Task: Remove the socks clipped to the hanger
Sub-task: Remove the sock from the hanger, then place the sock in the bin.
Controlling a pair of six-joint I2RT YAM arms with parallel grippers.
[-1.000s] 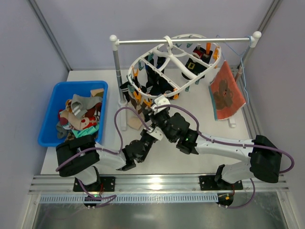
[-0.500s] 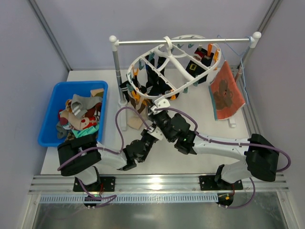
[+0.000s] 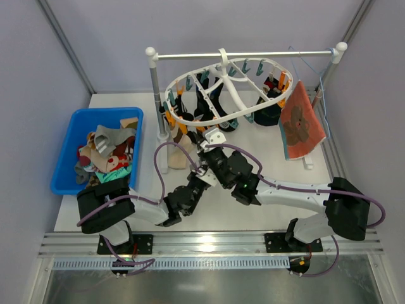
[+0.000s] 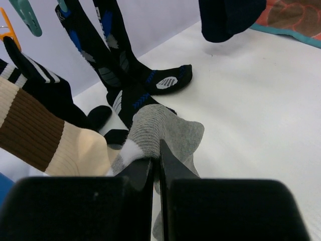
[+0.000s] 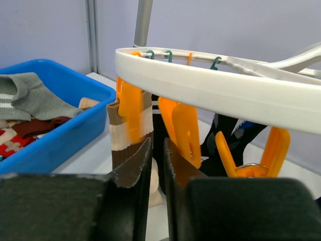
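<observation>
Grey sock (image 4: 173,131) is pinched in the left hand (image 4: 156,159), low over the tabletop (image 4: 261,110). Right hand (image 5: 157,153), open just a crack, points up just under the rim of the white hanger (image 5: 225,93), beside orange clips (image 5: 183,130).

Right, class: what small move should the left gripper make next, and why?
Probably draw the left gripper down and away from the hanger. It is shut on the grey sock below the clips; whether a clip holds that sock cannot be seen, so pull gently.
</observation>
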